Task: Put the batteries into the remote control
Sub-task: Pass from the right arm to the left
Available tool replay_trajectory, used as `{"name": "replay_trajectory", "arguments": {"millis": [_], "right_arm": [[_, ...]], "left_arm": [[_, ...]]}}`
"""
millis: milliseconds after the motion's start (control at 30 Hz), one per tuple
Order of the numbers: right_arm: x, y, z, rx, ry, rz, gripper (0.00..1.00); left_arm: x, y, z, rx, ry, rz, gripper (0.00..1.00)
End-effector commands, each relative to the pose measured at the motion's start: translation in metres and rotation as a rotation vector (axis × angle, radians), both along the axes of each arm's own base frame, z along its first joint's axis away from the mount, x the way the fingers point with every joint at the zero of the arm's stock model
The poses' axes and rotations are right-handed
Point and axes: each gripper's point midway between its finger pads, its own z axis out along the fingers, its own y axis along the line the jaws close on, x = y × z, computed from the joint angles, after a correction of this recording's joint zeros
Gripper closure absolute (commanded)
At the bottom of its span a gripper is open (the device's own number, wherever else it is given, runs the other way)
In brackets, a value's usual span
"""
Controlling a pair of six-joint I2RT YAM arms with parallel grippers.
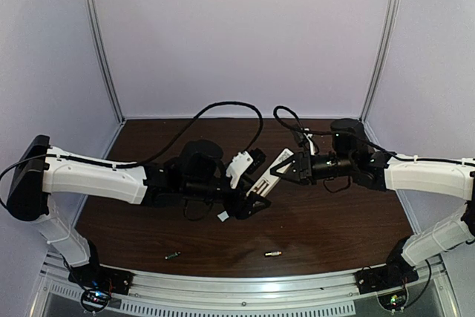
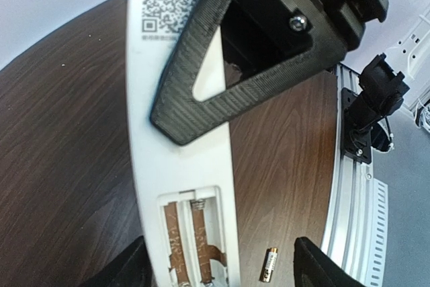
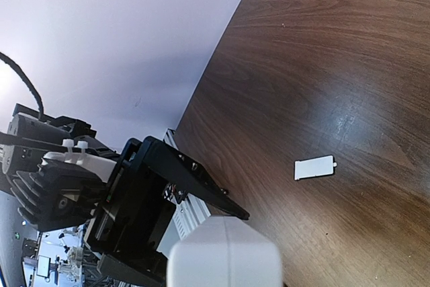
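Right gripper (image 1: 286, 169) pinches the remote control (image 2: 181, 179) clear of the worktop (image 1: 334, 220), long axis diagonal from near-left to far-right, empty battery bay (image 2: 191, 233) exposed. Left gripper (image 1: 251, 202) sits at its near end, one finger across the back; not yet clamped. Batteries (image 1: 273, 253) lie flat toward the worktop's near edge, axes roughly left-right, left gripper nearer.

White arm links (image 1: 89, 176), black joints (image 1: 197, 165), black cables (image 1: 223, 104).
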Motion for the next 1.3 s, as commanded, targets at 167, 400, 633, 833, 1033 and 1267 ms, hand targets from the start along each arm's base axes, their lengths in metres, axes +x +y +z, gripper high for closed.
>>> {"name": "replay_trajectory", "arguments": {"millis": [167, 400, 633, 833, 1033, 1267], "right_arm": [[0.012, 0.005, 0.019, 0.029, -0.061, -0.036, 0.94], [0.013, 0.004, 0.022, 0.036, -0.071, -0.041, 0.87], [0.015, 0.003, 0.025, 0.06, -0.069, -0.06, 0.86], [0.019, 0.0, 0.026, 0.062, -0.074, -0.094, 0.84], [0.021, 0.0, 0.022, 0.049, -0.063, -0.104, 0.63], [0.023, -0.002, 0.024, 0.057, -0.065, -0.124, 0.74]], "left_arm": [[-0.031, -0.024, 0.017, -0.076, 0.01, -0.144, 0.42], [-0.034, -0.028, 0.013, -0.075, 0.036, -0.163, 0.49], [-0.018, -0.031, 0.01, -0.07, 0.077, -0.056, 0.61], [-0.001, -0.026, 0.007, -0.05, 0.082, 0.057, 0.71], [0.002, -0.025, 0.005, -0.031, 0.08, 0.071, 0.79], [0.004, -0.027, 0.015, -0.077, 0.11, 0.102, 0.8]]}}
